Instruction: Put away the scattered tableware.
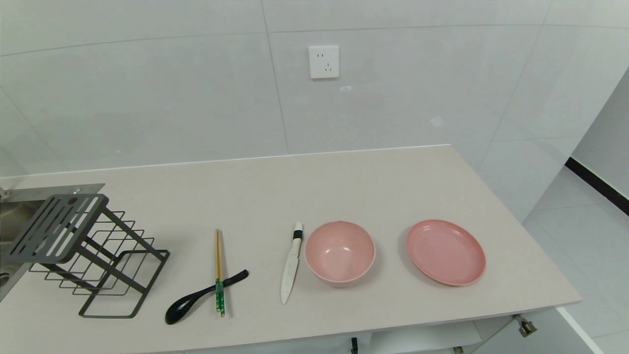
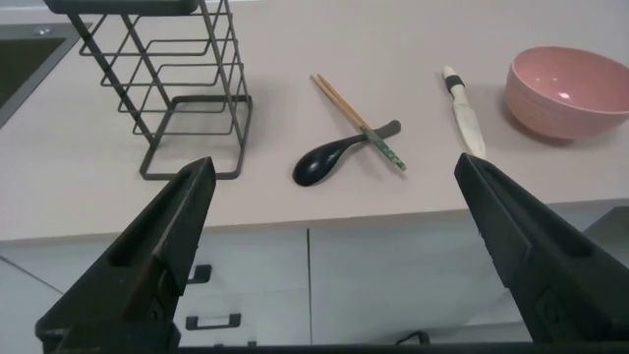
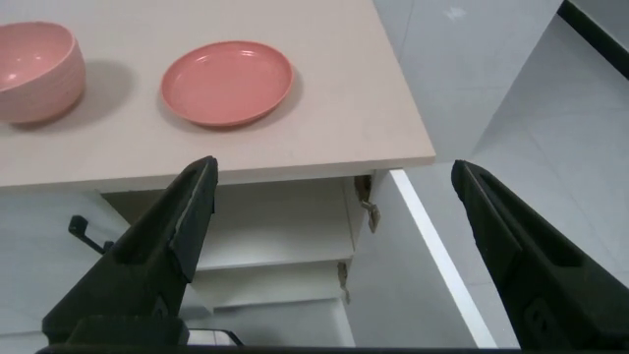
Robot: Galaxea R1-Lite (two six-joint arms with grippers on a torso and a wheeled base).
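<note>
Bordering edges: the pale counter (image 1: 344,187) ran from a sink (image 1: 12,211) at the far left to a squared right end, past which lay the floor (image 1: 580,236). A tiled wall (image 1: 147,98) with a socket (image 1: 324,61) closed the far side.
Open room: all the tableware sat in one row along the near half, with a broad strip of counter between it and the wall.
Rack: a dark wire rack (image 1: 88,255) stood at the near left, just beside the sink.
Spoon and chopsticks: a black spoon (image 1: 196,297) lay just right of the rack, and the chopsticks (image 1: 219,270) crossed over its handle, touching it.
Knife: a white knife (image 1: 291,268) lay between the chopsticks and the bowl, tip toward the near edge. Its handle did not touch the bowl.
Bowl: a pink bowl (image 1: 339,253) stood upright near the middle.
Plate: a pink plate (image 1: 445,251) lay right of the bowl, apart from it and short of the right edge.
Left claw: the left claw (image 2: 334,256) was spread wide and held nothing, off the near edge before the cabinet fronts (image 2: 383,265). The spoon and chopsticks lay well apart beyond it.
Right claw: the right claw (image 3: 334,256) was also spread wide and held nothing, off the near edge toward the right end. The plate lay well apart from it.
</note>
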